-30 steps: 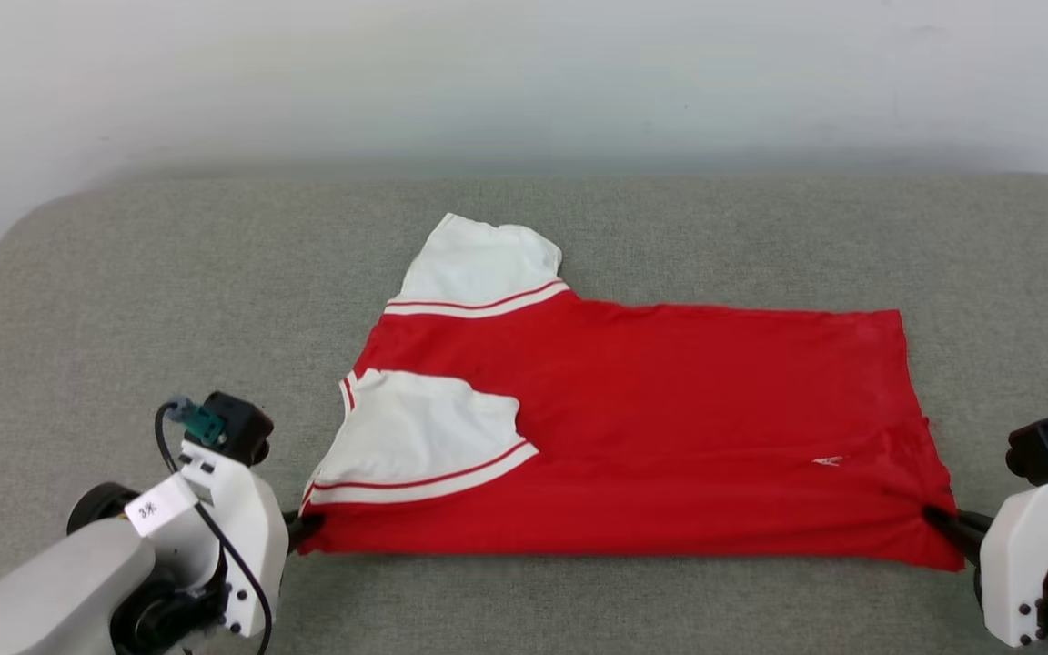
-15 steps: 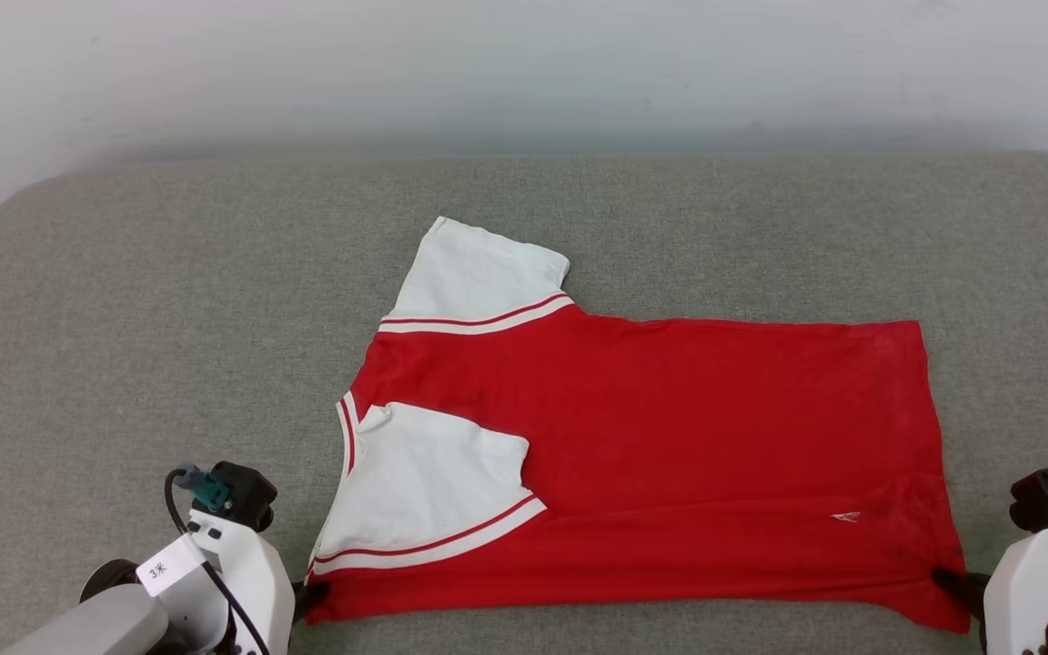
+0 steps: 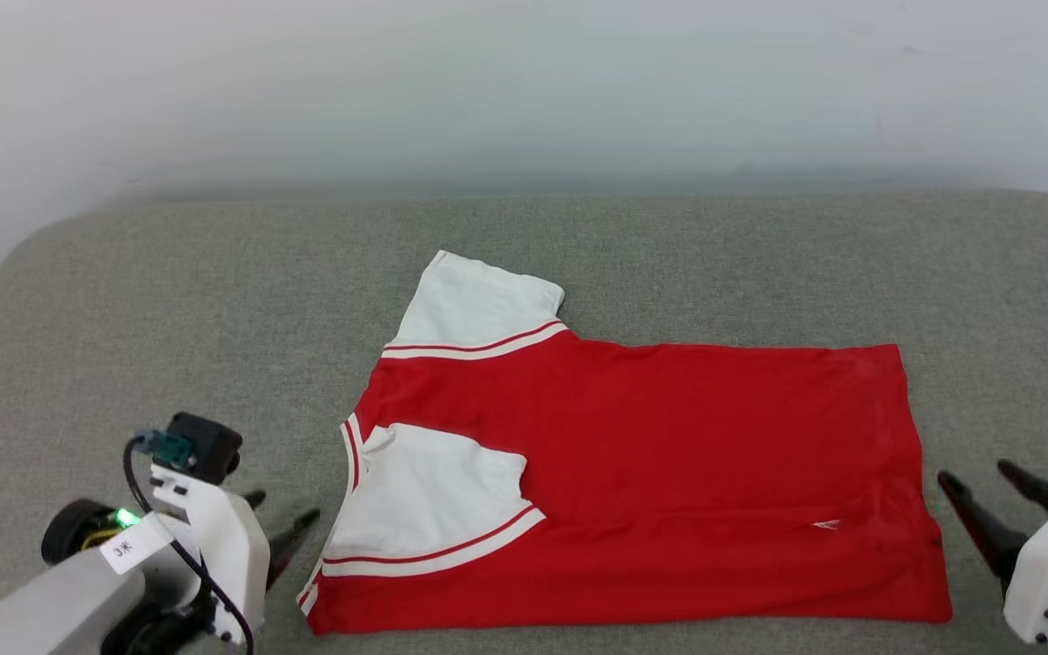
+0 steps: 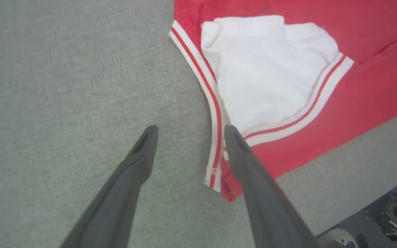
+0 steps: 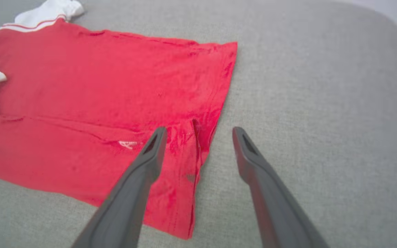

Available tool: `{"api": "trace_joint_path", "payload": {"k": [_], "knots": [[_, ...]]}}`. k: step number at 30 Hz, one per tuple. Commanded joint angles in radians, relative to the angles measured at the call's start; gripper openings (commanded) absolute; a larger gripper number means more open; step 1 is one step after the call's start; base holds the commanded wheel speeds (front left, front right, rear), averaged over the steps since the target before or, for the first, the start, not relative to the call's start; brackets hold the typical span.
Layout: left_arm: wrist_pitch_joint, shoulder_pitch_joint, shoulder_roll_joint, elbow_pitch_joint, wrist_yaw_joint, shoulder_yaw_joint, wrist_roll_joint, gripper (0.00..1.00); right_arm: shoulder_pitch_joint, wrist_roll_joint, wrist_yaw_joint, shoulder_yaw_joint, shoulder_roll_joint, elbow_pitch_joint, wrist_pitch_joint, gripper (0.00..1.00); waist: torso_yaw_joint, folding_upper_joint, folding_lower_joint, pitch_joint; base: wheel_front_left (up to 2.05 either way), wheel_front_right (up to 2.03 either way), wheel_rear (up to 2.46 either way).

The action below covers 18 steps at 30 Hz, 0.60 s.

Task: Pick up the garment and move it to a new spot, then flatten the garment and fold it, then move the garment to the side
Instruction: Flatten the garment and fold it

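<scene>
The garment is a red jersey with white sleeves, lying flat on the grey cushion and folded lengthwise. One white sleeve points to the far side and the other sleeve is folded over the red body. My left gripper stands open just left of the collar-end near corner, holding nothing. In the left wrist view the left gripper hovers over the striped trim of the garment. My right gripper is open beside the hem end. The right gripper straddles the hem edge of the garment from above.
A pale wall runs behind the cushion. The cushion's rounded far corners show at left and right, with bare grey fabric right of the hem. Past the cushion's near edge, dark machine parts show below.
Both grippers were shut on the garment's near corners. They have opened, let go and drawn back a little outward. The garment now rests flat. The head camera has shifted slightly.
</scene>
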<state>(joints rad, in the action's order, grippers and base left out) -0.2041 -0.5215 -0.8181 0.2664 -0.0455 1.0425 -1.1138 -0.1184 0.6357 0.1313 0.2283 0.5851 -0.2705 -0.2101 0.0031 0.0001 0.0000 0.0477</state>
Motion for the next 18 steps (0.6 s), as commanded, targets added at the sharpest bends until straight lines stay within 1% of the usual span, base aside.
{"api": "trace_joint_path", "payload": {"k": [1, 3, 4, 6, 8, 11, 15, 18], "knots": [[0.040, -0.031, -0.011, -0.010, -0.019, -0.018, 0.033, 1.00, 0.017, -0.029, -0.001, -0.033, -0.023, 0.024, 0.037, 1.00, -0.009, -0.0001, 0.0000, -0.009, 0.00, 0.00, 0.00], [0.076, -0.051, -0.014, -0.019, -0.037, -0.031, 0.063, 1.00, 0.026, -0.071, -0.001, -0.077, -0.055, 0.058, 0.086, 1.00, -0.018, -0.0001, 0.0000, -0.012, 0.00, 0.00, 0.00], [0.076, -0.051, -0.014, -0.019, -0.037, -0.031, 0.063, 1.00, 0.026, -0.071, -0.001, -0.077, -0.055, 0.058, 0.086, 1.00, -0.018, -0.0001, 0.0000, -0.012, 0.00, 0.00, 0.00], [0.103, -0.081, -0.013, -0.026, -0.050, -0.048, 0.081, 1.00, 0.026, -0.117, -0.001, -0.117, -0.089, 0.100, 0.123, 1.00, -0.027, -0.0001, 0.0000, -0.011, 0.00, 0.00, 0.00], [0.122, -0.121, -0.012, -0.029, -0.060, -0.066, 0.105, 1.00, 0.031, -0.164, -0.001, -0.162, -0.132, 0.144, 0.156, 1.00, -0.037, -0.0001, 0.0000, -0.002, 0.00, 0.00, 0.00], [0.137, -0.190, 0.004, -0.027, -0.062, -0.082, 0.135, 1.00, 0.046, -0.227, -0.001, -0.217, -0.197, 0.216, 0.196, 1.00, -0.052, -0.0001, 0.0000, 0.020, 0.00, 0.00, 0.00], [0.110, -0.298, 0.023, -0.009, -0.042, -0.100, 0.163, 1.00, 0.068, -0.303, -0.001, -0.255, -0.270, 0.324, 0.220, 1.00, -0.074, -0.0001, 0.0000, 0.067, 0.00, 0.00, 0.00], [0.073, -0.390, 0.043, 0.018, -0.016, -0.104, 0.176, 1.00, 0.079, -0.343, -0.001, -0.266, -0.318, 0.391, 0.222, 1.00, -0.091, -0.0001, 0.0000, 0.115, 0.00, 0.00, 0.00]]}}
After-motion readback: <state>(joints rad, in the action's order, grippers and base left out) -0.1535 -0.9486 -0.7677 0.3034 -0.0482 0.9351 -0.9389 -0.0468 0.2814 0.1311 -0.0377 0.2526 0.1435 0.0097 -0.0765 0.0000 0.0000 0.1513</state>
